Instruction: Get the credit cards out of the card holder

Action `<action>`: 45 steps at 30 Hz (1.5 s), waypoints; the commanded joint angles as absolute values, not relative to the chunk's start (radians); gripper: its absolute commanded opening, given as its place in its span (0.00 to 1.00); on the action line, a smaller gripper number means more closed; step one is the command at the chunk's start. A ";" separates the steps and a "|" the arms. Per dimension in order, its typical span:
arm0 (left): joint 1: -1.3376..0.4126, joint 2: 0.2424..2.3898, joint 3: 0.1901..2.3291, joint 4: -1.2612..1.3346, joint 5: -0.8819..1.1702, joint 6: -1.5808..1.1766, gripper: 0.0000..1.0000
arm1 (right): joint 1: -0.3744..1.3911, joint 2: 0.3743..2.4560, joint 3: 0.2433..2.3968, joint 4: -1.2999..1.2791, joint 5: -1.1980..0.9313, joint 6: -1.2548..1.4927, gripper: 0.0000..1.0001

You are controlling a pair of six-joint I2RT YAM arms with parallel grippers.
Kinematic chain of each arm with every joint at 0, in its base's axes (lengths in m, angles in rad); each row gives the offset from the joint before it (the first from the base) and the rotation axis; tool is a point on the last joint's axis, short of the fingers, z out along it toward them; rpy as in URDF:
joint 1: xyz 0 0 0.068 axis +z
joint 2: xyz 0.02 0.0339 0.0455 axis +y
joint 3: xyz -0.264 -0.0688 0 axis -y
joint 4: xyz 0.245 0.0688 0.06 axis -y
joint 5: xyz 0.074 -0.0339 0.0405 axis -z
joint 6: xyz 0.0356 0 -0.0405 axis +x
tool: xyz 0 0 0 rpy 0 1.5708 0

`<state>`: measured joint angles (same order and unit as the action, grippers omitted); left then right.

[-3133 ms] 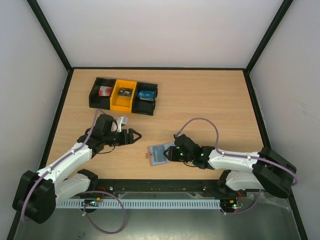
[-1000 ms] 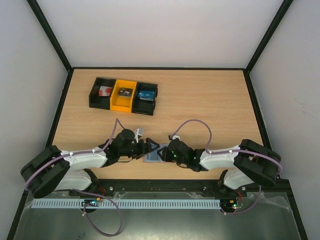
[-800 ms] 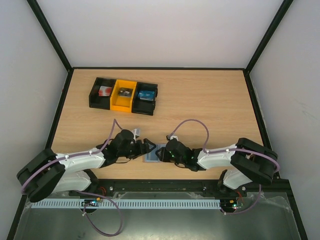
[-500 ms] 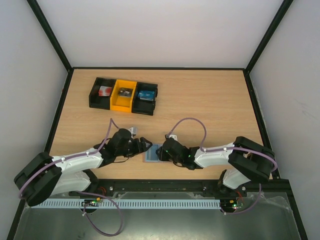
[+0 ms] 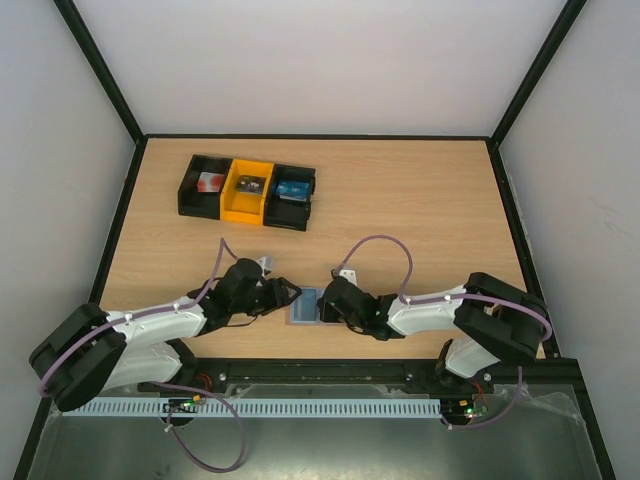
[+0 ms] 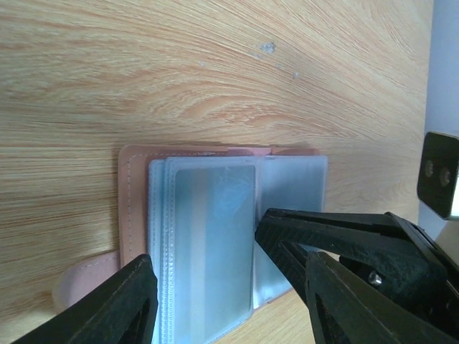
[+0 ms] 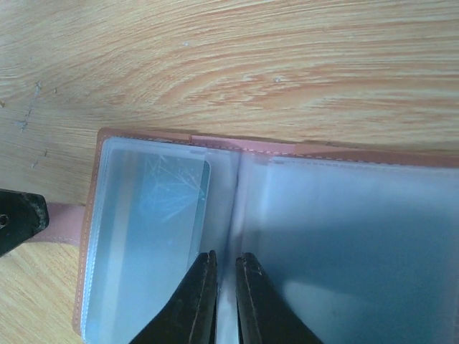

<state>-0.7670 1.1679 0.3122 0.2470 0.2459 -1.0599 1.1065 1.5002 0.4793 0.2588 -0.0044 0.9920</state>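
The card holder lies open on the table near the front edge, between my two grippers. Its inside is light blue-grey clear sleeves with a pinkish-brown rim. One greyish credit card shows through the left sleeve; it is also in the left wrist view. My left gripper stands open, its fingers either side of the left panel. My right gripper sits on the middle fold, its jaws nearly together with the sleeve's edge between them.
A row of bins, black, yellow and black, stands at the back left with small items inside. The right gripper's black finger lies across the holder in the left wrist view. The table's front edge is just below the holder.
My left gripper's jaws have narrowed and it has drawn back slightly to the left. My right gripper has slid left onto the holder's fold and closed further.
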 commanded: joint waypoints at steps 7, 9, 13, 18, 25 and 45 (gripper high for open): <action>-0.756 1.190 0.289 0.324 0.290 -1.084 0.55 | 1.111 1.490 0.464 0.201 0.014 0.986 0.12; -0.755 1.200 0.284 0.332 0.290 -1.089 0.55 | 1.111 1.450 0.469 0.202 0.011 0.990 0.14; -0.753 1.219 0.274 0.360 0.293 -1.102 0.55 | 1.112 1.422 0.487 0.191 0.009 0.995 0.15; -0.750 1.253 0.273 0.385 0.306 -1.108 0.54 | 1.120 1.457 0.517 0.173 -0.001 1.011 0.19; -0.743 1.264 0.264 0.390 0.305 -1.108 0.54 | 1.144 1.518 0.567 0.141 0.011 1.019 0.21; -0.718 1.229 0.240 0.374 0.314 -1.097 0.54 | 1.155 1.567 0.529 0.036 0.157 1.029 0.05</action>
<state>-0.7250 1.2430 0.2493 0.3756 0.3099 -1.1072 1.1526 1.5536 0.5877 0.0994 0.1017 1.0183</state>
